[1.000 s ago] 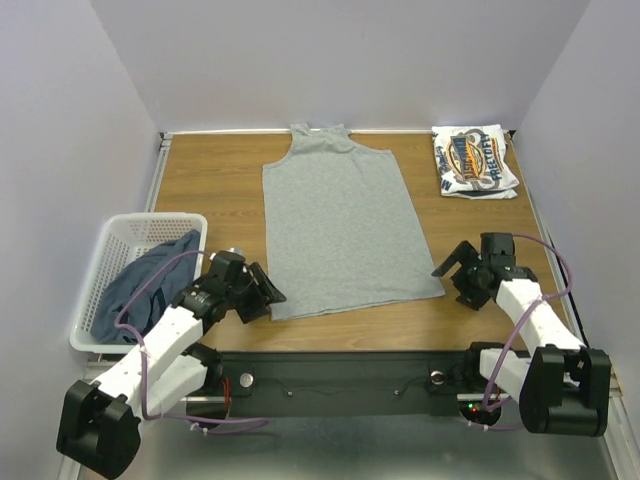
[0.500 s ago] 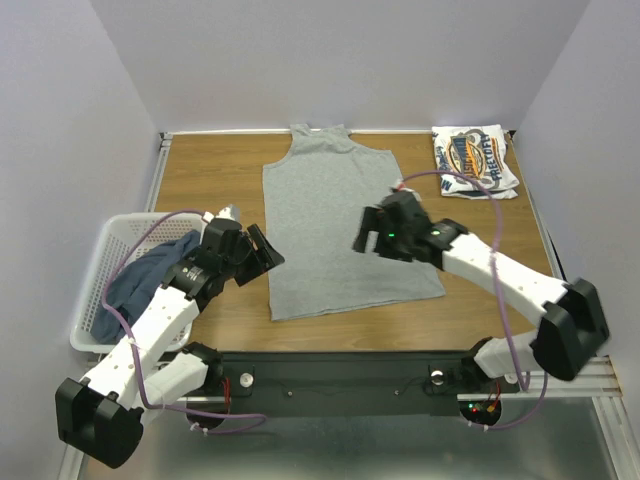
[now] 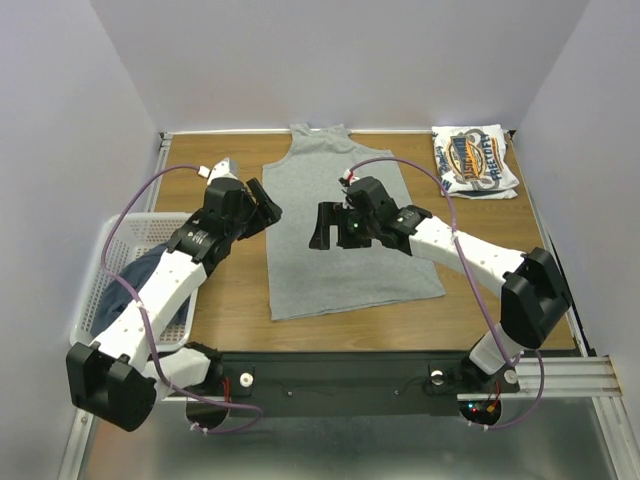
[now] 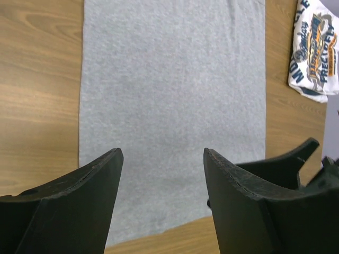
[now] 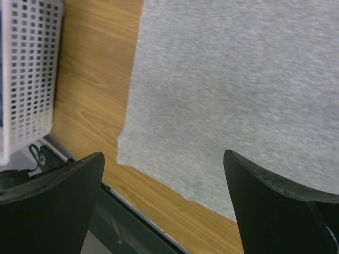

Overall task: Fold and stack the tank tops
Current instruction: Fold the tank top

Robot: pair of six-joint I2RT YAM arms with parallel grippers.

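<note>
Having swung in from the near right corner over the last second, and now hovering with the right gripper (image 3: 322,226) above the middle of the grey tank top (image 3: 340,285) — fingers standing wide apart, clamping nothing. Having pulled away from the near hem as well, and now hanging with the left gripper (image 3: 266,208) farther out, over the left edge of that same top; fingers spread here too, with nothing between them.

Lying flat and unfolded in the middle of the wooden table (image 3: 225,290), straps pointing to the far edge, hem to the near edge. Resting folded at the far right corner, well apart from the grey one: the white printed tank top (image 3: 475,160), logo facing up. Sitting bunched inside the white basket (image 3: 118,228) at the near left, partly hidden under the left arm: the dark blue tank top (image 3: 135,278).

Looking down from the left wrist: seeing grey cloth between the two dark fingers (image 4: 74,211), bare wood to the left, the printed top at the far right corner, and the black tip of the right gripper poking in at the lower right.

Looking down from the right wrist — seeing the near left corner of the grey top lying smooth on the wood, with the basket just beyond the strip of bare table.
</note>
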